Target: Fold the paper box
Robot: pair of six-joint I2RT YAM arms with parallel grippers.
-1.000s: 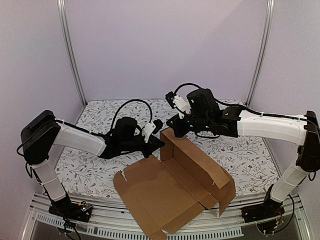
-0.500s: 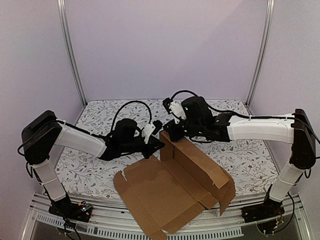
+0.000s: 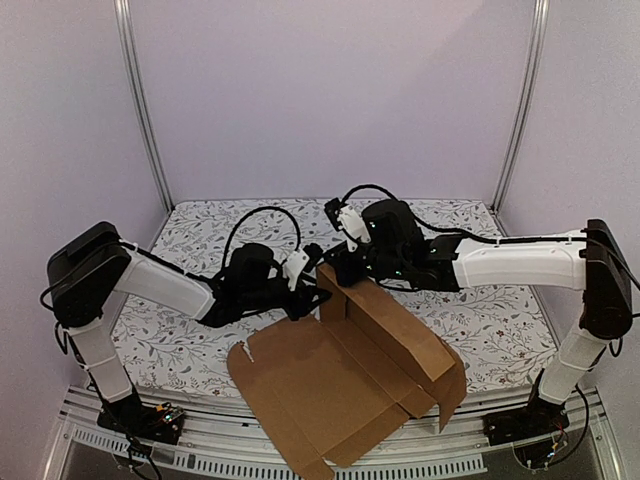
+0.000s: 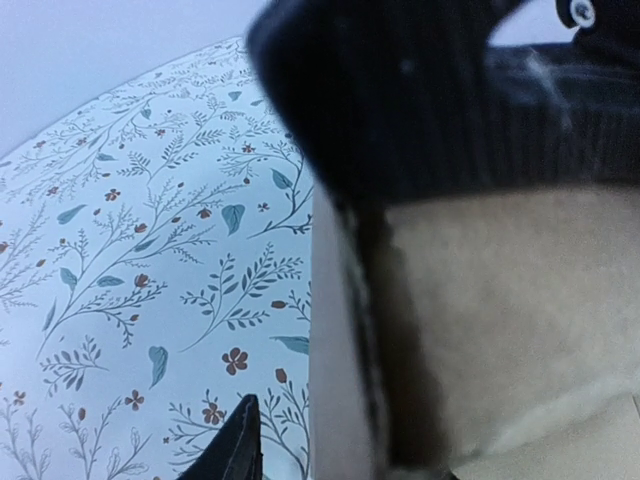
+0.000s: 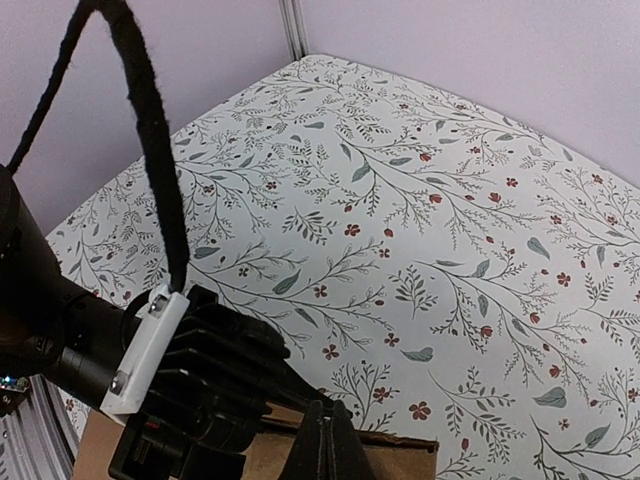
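The paper box (image 3: 330, 390) is brown cardboard, its flat sheet lying at the table's front and a long wall (image 3: 400, 325) raised along the back right. My left gripper (image 3: 308, 272) is at the left end of that wall. In the left wrist view the cardboard edge (image 4: 340, 350) stands between its open jaws, apart from the one visible fingertip (image 4: 238, 445); the other finger is hidden. My right gripper (image 3: 333, 268) is shut, its tips (image 5: 325, 425) resting against the wall's top edge (image 5: 400, 460), close to the left gripper (image 5: 220, 380).
A floral cloth (image 3: 200, 240) covers the table. Metal posts (image 3: 140, 110) (image 3: 520, 110) stand at the back corners, and a metal rail (image 3: 300, 465) runs along the front. A black cable (image 5: 150, 140) loops above the left wrist.
The left jaws have opened from shut around the wall's end. The right gripper has moved left and down onto the wall's top corner, beside the left gripper.
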